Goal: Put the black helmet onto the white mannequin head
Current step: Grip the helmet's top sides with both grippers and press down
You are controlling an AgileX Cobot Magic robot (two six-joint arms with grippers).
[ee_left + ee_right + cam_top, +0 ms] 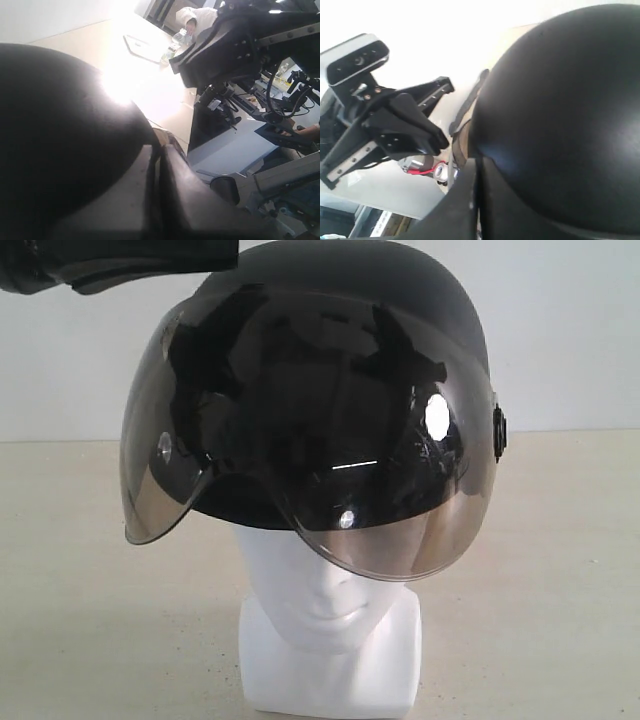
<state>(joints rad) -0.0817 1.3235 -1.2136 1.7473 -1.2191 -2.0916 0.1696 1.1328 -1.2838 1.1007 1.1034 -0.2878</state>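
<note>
A pale beige table [90,590] fills the lower part of the exterior view, with a plain white wall [570,330] behind it. In the left wrist view the tabletop is washed out by strong glare. At its far end lies a flat tray [141,46], with a clear bottle [175,44] just beside it. A person in white [194,20] is beyond them. Nearer stands a grey-blue desk [235,150], with black cables [272,85] looping above it.

Black helmet [385,270], smoky brown visor [300,440], white mannequin head [330,660]
</note>
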